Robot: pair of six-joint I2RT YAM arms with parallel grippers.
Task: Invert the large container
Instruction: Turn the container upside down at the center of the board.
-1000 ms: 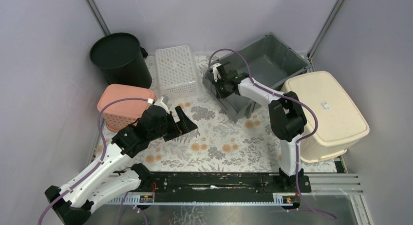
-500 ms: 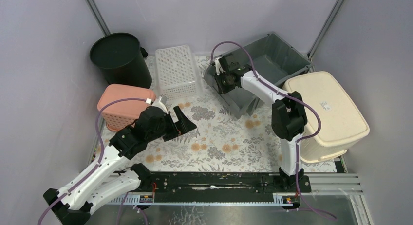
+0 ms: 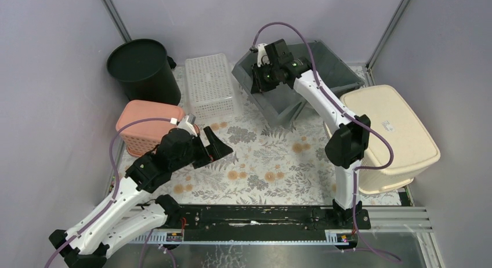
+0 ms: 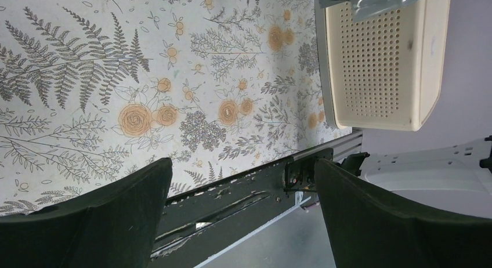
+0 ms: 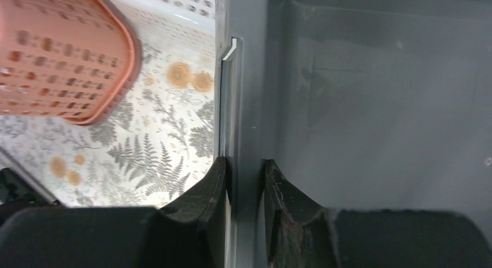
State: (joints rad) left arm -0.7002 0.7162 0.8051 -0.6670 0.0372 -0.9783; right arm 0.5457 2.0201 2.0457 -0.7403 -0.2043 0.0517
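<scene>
Right now the right pincer (image 3: 264, 78) is clamping the left wall of the grey container (image 3: 328, 65) just under its rim. The right wrist view is showing one finger inside and one outside. The container is sitting at the far right of the surface (image 3: 261, 166), tipped, with its gripped left side appearing raised and its right side lying low beside the cream tub (image 3: 400, 140).

By my judgement the step in hand is the roll-over. The grip is needing to be firm on that thin wall while the arm is carrying the rim up and over, letting the low edge act as the hinge. The cream tub is crowding that side, so drawing the container toward the near left first may be helping.

The left pincer (image 3: 216, 147) is hanging wide and empty above the flowered surface, near the pink basket (image 3: 145, 126).

A small sticker (image 3: 387, 126) is showing on the cream tub, too small to read; no brand is showing anywhere.
</scene>
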